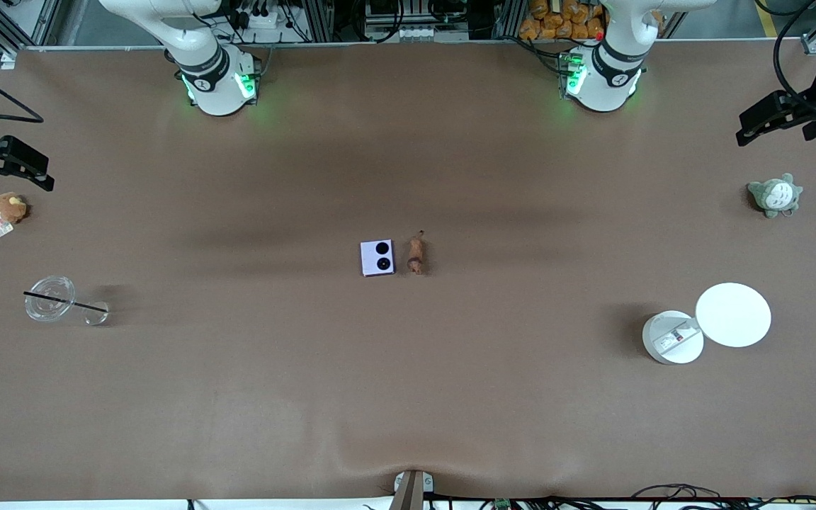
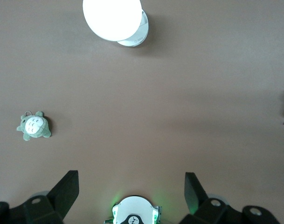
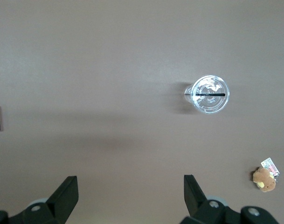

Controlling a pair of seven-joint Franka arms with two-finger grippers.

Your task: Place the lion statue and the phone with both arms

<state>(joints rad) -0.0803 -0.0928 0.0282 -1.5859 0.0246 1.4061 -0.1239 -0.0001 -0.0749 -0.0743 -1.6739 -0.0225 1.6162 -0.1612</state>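
1. Phone (image 1: 377,257) and lion statue (image 1: 416,255) lie side by side mid-worktop (image 1: 408,397), just apart.
2. Left tool (image 2: 131,186) waits high over its end, spread wide, empty.
3. Right tool (image 3: 130,186) likewise, released.

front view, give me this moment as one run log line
phone: mid-table, beside lion statue, apart | left gripper: open, empty, near grey-green plush | right gripper: open, empty, near brown plush

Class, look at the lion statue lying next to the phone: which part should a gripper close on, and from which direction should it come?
Grip the lion statue across its narrow body at mid-length, coming straight down from above. It lies flat and elongated, tail end pointing toward the robot bases, so its long sides probably suit the jaws best. The phone sits close beside it, so one finger must fit that gap.
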